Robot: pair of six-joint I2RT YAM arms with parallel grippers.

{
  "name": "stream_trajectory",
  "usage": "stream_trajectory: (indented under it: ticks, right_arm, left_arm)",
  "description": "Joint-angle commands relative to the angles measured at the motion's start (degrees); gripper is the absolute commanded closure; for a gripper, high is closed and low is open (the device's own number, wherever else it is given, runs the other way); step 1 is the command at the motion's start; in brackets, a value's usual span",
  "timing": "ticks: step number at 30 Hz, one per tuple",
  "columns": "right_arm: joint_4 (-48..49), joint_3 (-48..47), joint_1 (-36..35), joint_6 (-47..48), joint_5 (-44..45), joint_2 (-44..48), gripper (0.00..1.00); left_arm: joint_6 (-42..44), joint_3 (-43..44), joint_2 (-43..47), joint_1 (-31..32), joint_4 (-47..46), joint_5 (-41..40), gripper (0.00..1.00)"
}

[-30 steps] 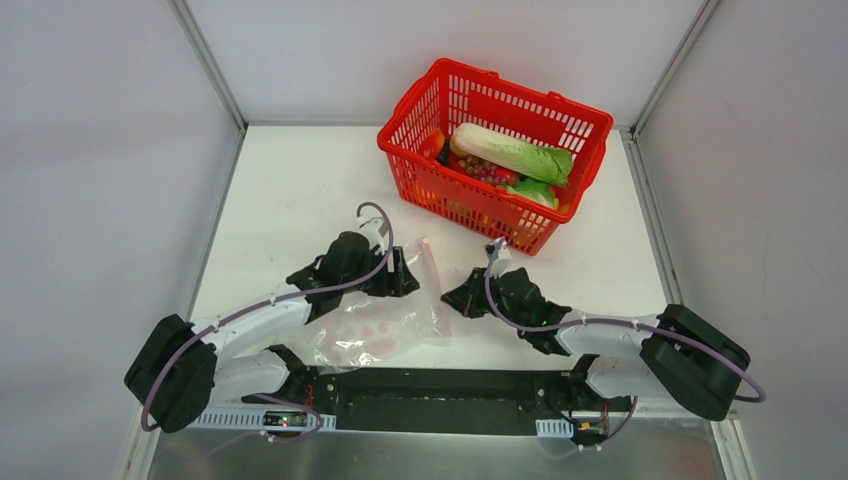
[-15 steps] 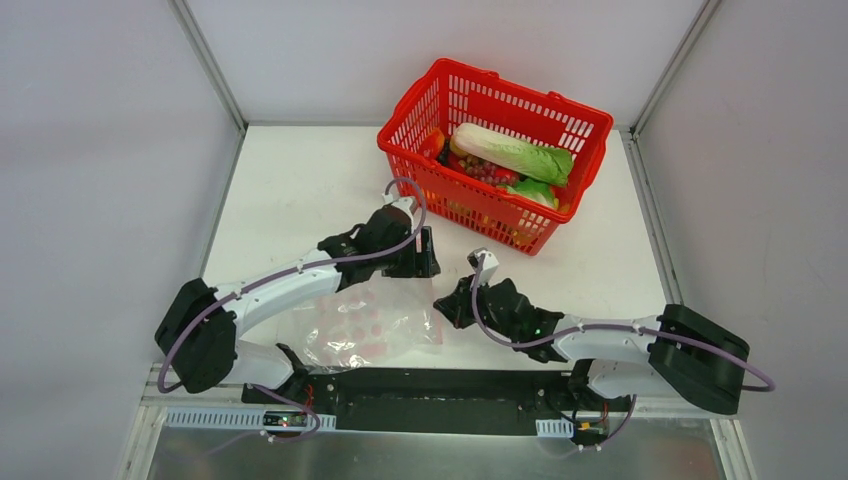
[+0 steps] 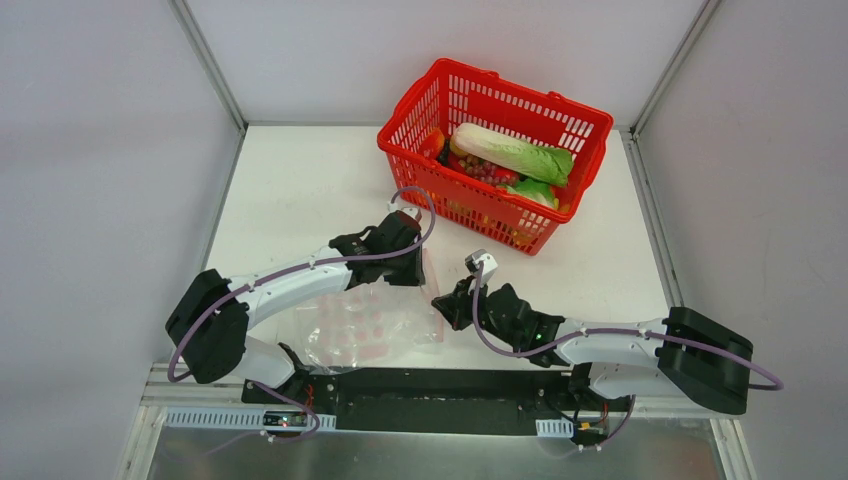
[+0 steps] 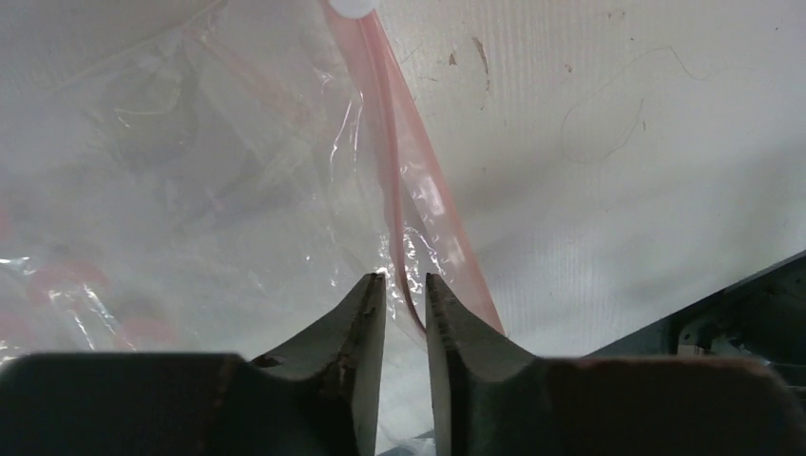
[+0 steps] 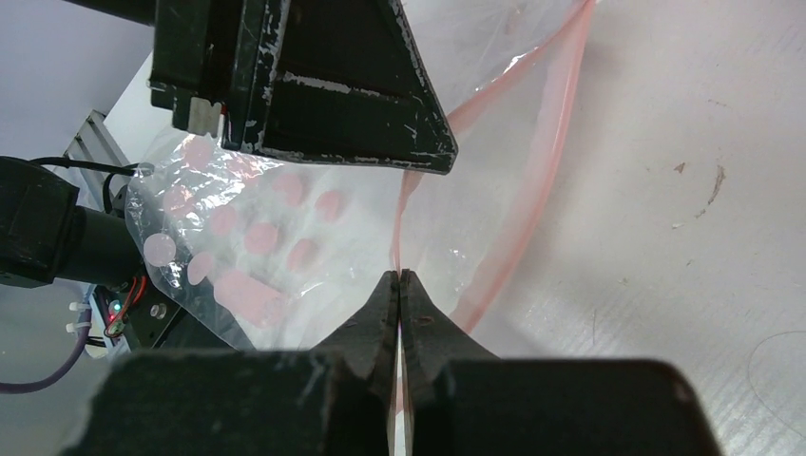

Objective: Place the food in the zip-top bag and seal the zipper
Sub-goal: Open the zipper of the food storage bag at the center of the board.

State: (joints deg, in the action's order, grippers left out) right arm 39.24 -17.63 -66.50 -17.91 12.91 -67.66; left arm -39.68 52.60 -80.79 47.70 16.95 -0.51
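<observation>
The clear zip-top bag (image 3: 365, 322) with pink spots lies flat near the front edge, empty. Its pink-red zipper (image 3: 431, 292) runs along the right side. My left gripper (image 3: 408, 268) hangs over the far end of the zipper (image 4: 399, 180); its jaws stand a narrow gap apart with the strip between the tips (image 4: 406, 277). My right gripper (image 3: 447, 305) is shut on the bag's zipper edge (image 5: 400, 274) near the middle of the strip (image 5: 561, 95). The food lies in the red basket: the cabbage (image 3: 512, 152), red fruit (image 3: 482, 168), an orange piece (image 3: 433, 142).
The red plastic basket (image 3: 560, 105) stands at the back right, just beyond both grippers. Grey walls close the table on three sides. The black arm-base rail (image 3: 440, 385) runs along the near edge in front of the bag.
My left gripper swung right and farther out, then settled over the bag's zipper edge. My right gripper slid left to the bag's edge and is closed on it. The bag shifted slightly.
</observation>
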Motion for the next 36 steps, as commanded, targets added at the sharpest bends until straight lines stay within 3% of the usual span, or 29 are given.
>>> stream_trajectory:
  ticks: [1,6,7,11,13,15,17,21,24,27,36]
  right_arm:
    - [2.3,-0.6,-0.5,1.2,1.8,0.9,1.0]
    - [2.8,-0.5,-0.5,0.7,0.7,0.5,1.0]
    - [2.8,-0.4,-0.5,0.6,0.4,0.6,0.97]
    - [2.3,0.1,-0.5,-2.6,2.9,2.8,0.83]
    - [-0.8,0.0,-0.5,-5.7,6.9,5.9,0.69]
    - [-5.9,-1.1,0.0,-9.1,11.4,7.7,0.48]
    - [-11.5,-3.3,1.7,-11.0,11.9,8.0,0.43]
    - [-16.0,-5.5,7.7,-17.4,6.2,5.3,0.42]
    - [-10.7,-4.4,11.6,-20.6,-5.1,2.7,0.4]
    - [-6.4,-4.9,12.2,-22.0,-10.2,0.0,0.38]
    - [-2.7,-7.5,12.2,-23.6,-15.4,-6.2,0.38]
  left_arm:
    - [0.8,1.1,-0.1,0.7,0.0,0.1,0.81]
    - [1.4,0.7,-1.1,0.7,-0.3,0.4,1.0]
    - [1.4,0.4,-1.0,0.7,-0.5,0.4,1.0]
    - [1.6,-1.1,0.7,0.7,-1.0,0.4,1.0]
    - [2.9,-1.9,2.3,0.7,-1.4,0.4,1.0]
    - [4.2,-3.1,4.1,0.7,-2.4,1.9,1.0]
    - [5.5,-4.2,6.1,0.7,-4.0,3.8,1.0]
    - [6.3,-5.7,9.7,0.8,-6.4,6.0,1.0]
    - [6.9,-6.1,12.2,1.0,-6.3,6.0,1.0]
    - [7.5,-6.2,13.6,1.1,-5.5,6.0,1.0]
    - [8.5,-6.5,14.1,1.2,-4.4,5.1,1.0]
